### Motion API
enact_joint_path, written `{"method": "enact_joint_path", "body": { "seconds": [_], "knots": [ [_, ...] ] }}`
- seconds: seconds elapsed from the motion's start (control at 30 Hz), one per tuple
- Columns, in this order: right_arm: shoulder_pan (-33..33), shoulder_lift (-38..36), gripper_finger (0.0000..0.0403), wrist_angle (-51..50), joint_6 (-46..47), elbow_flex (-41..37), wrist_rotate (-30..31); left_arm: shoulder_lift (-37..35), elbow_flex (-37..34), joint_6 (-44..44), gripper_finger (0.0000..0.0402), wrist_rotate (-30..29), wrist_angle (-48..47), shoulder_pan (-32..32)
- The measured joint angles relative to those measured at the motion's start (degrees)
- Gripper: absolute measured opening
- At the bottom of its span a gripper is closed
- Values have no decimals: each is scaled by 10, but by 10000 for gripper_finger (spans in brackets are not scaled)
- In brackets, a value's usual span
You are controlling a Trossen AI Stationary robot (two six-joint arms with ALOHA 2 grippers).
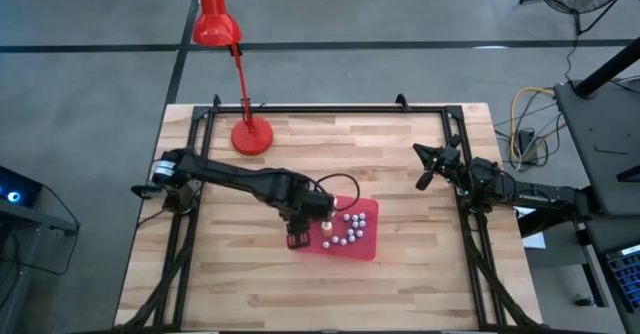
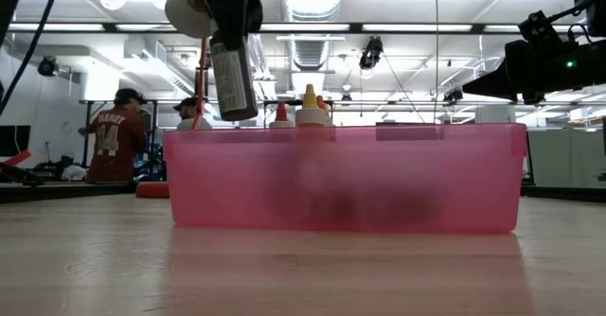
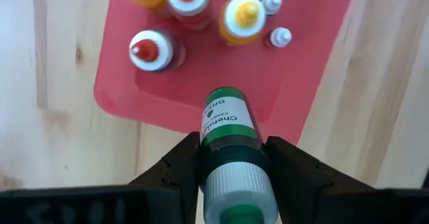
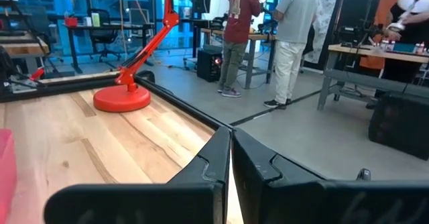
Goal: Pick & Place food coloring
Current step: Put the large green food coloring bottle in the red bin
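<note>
My left gripper (image 3: 231, 149) points down and is shut on a green food coloring bottle (image 3: 228, 127) with a white cap. It hangs over the left end of the pink tray (image 1: 368, 242), above the rim in the low view (image 2: 232, 75). Several other food coloring bottles stand inside the tray on their bases: orange-topped ones (image 3: 242, 17), a red-tipped one (image 3: 149, 49) and tiny white-capped ones (image 3: 279, 36). My right gripper (image 4: 230, 135) waits shut at the table's right edge (image 1: 425, 174), pointing level, holding nothing. My left gripper pinches the green bottle between its two fingers at the upper body (image 3: 229, 158), just below the white cap. The fingers come from above, pointing down, one on each side. The bottle hangs nearly upright, cap up, base down, lifted clear of the tray.
A red desk lamp stands on its round base (image 1: 251, 135) at the table's far left, its head (image 1: 212, 22) beyond the far edge. Bare wood (image 1: 240, 284) lies along the near side. People stand in the room beyond the table (image 4: 242, 23).
</note>
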Motion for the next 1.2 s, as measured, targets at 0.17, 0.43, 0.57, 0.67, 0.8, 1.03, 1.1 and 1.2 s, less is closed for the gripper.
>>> {"method": "enact_joint_path", "body": {
  "seconds": [0.17,0.43,0.57,0.67,0.8,1.03,1.1,1.2],
  "knots": [
    [0,0,9,0,-4,0,0,2,0,61,121,-16,4,-7],
    [0,0,9,0,-5,0,0,27,-1,108,121,-30,28,-17],
    [0,0,9,0,0,0,0,46,-1,123,121,-46,34,-17],
    [0,0,9,0,-6,0,0,58,-1,135,121,-48,43,-17],
    [0,0,9,0,0,0,0,71,-5,145,121,-55,50,-15],
    [0,0,9,0,-5,0,0,73,-36,157,121,-57,97,-11],
    [0,0,9,0,0,0,0,73,-45,161,121,-57,107,-8],
    [0,0,9,0,-2,0,0,73,-60,164,121,-57,123,-7]
  ]
}}
